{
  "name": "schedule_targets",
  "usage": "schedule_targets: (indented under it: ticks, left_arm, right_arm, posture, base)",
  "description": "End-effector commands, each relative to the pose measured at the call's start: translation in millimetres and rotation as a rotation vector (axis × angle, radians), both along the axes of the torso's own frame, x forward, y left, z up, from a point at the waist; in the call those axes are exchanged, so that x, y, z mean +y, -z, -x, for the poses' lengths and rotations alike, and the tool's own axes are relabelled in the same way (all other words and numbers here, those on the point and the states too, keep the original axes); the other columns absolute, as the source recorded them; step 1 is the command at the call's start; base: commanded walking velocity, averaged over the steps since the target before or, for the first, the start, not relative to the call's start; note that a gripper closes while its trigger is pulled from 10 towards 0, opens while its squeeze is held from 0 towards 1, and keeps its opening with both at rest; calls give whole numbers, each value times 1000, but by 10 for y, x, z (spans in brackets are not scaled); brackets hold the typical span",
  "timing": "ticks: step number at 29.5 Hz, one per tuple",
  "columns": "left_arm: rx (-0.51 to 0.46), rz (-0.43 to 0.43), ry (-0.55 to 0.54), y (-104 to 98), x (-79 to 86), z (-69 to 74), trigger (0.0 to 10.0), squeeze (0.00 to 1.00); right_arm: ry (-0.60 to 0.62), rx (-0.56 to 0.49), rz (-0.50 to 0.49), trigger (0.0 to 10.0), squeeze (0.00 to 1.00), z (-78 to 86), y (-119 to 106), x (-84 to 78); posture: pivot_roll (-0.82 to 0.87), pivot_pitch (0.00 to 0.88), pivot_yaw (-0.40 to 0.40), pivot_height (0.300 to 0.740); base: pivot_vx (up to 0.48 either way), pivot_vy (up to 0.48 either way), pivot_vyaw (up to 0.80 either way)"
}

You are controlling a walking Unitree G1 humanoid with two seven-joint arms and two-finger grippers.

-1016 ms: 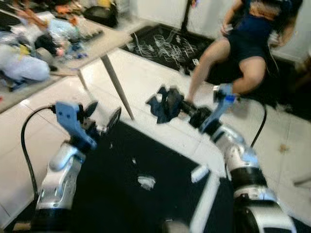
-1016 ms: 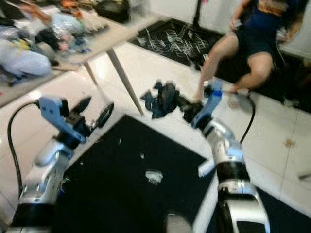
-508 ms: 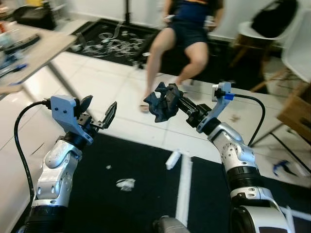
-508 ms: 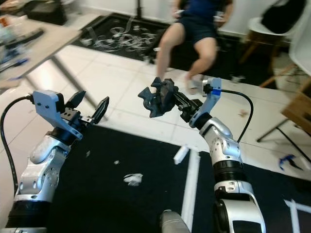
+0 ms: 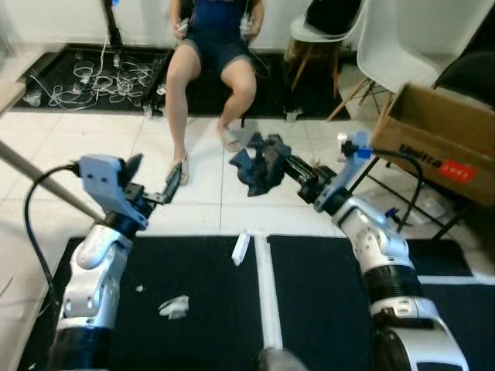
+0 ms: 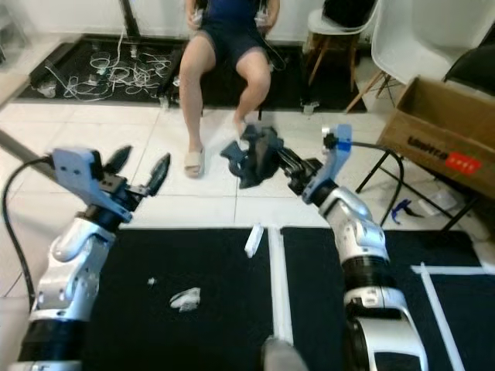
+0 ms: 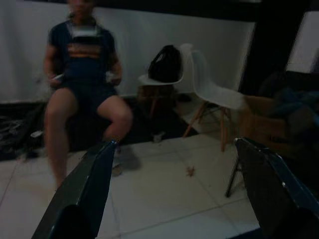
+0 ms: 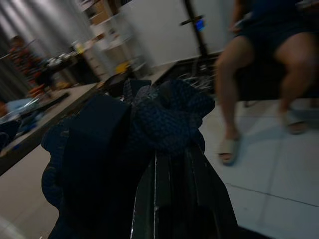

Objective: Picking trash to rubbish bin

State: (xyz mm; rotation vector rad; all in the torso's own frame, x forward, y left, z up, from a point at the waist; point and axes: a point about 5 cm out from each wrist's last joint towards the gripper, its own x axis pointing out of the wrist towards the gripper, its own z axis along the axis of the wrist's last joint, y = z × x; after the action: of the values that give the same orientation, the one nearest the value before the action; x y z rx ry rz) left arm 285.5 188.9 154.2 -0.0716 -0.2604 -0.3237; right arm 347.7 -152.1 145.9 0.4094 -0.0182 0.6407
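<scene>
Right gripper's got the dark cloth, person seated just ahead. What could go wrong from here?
1. The right gripper holds the bunched dark cloth raised toward the seated person; moving forward risks contact with their legs.
2. The cloth hangs loosely and might slip.
3. White scraps on the black mat may be missed.

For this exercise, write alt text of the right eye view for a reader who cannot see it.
The right gripper holds up a crumpled dark blue cloth, shut on it, while the left gripper hovers open. Beyond, a person sits; crumpled white paper lies on the black mat.
</scene>
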Motion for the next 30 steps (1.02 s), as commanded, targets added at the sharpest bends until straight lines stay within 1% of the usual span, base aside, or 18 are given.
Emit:
schedule_targets:
  ticks: [1, 5, 8, 12, 30]
  left_arm:
    - [4, -6, 11, 35, -52, 2, 10000, 0]
    - [15, 5, 30, 82, -152, 13, 10000, 0]
    - [18, 11, 38, 93, -176, 18, 10000, 0]
    - [24, 20, 60, 125, -252, 25, 10000, 0]
    - [26, 28, 72, 157, -306, 17, 10000, 0]
  right_arm:
    - [8, 1, 7, 10000, 0, 10, 15, -27]
    - [2, -5, 19, 10000, 0, 18, 19, -22]
    - [0, -7, 26, 10000, 0, 22, 26, -22]
    - [-8, -9, 38, 10000, 0, 32, 40, -9]
    - [-30, -15, 55, 10000, 0, 44, 57, 18]
  posture:
    - [-32, 0, -14, 740]
    - [-32, 0, -14, 740]
    - [-32, 0, -14, 740]
    - [-31, 0, -14, 740]
    - [-30, 0, -13, 740]
  base:
    - [0, 0, -769]
    - [0, 0, -769]
    - [0, 0, -769]
    - [0, 0, -769]
    - [0, 0, -769]
